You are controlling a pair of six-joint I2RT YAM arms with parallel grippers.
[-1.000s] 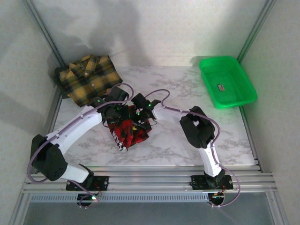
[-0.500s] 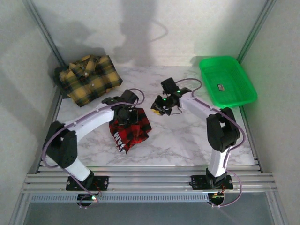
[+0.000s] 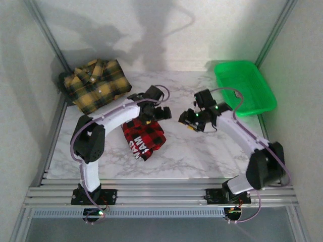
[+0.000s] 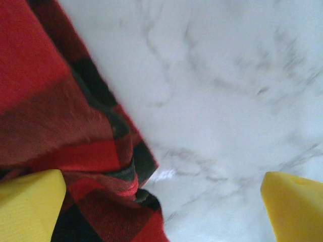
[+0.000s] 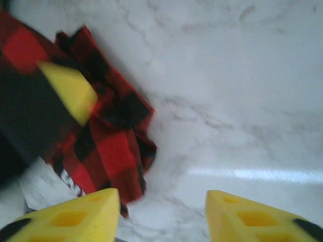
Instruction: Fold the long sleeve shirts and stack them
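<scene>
The red-and-black check shirt (image 3: 144,137) lies bunched in a rough fold at the table's middle, its white lettering facing the near edge. My left gripper (image 3: 160,112) hovers open over the shirt's far right corner; the left wrist view shows red cloth (image 4: 65,126) beside bare marble between its yellow fingers (image 4: 30,206). My right gripper (image 3: 187,121) stands open to the right of the shirt, apart from it, with the shirt's edge (image 5: 111,146) to its left. The yellow-and-black check shirt (image 3: 96,84) lies folded at the far left corner.
A green plastic tray (image 3: 244,86) holding a small dark item stands at the far right. White walls with metal rails close the table in on three sides. Bare marble (image 3: 202,151) lies right of the red shirt.
Both grippers let go of the red shirt and drew back. The left one shifted right to the shirt's far corner, and the right arm swung out to the right.
</scene>
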